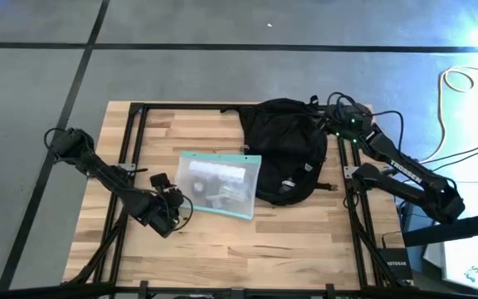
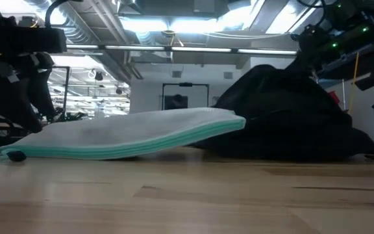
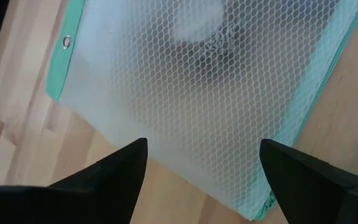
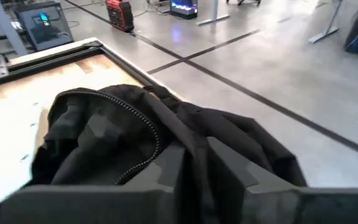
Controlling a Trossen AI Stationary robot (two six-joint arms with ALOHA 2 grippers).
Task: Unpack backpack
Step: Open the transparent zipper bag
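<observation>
Backpack [image 1: 285,149] is what we see right of centre in the high view, a black heap on the wooden table [image 1: 222,249], reaching toward the table's upper edge. In the low view it rises as a dark mound [image 2: 291,117] on the right of the frame. Just left of it lies a clear pouch [image 1: 218,184] with teal edging, flat on the wood, its right edge touching or overlapping the backpack.

We find the left gripper [image 1: 171,214] at the lower left of the pouch. In its wrist view its two fingers [image 3: 114,174] stand wide apart over the mesh pouch [image 3: 204,93], holding nothing.

The right gripper [image 1: 332,123] sits at the backpack's upper right edge. In its wrist view the fingers [image 4: 229,165] press into the black fabric [image 4: 104,130]; we cannot tell whether they grip it.
</observation>
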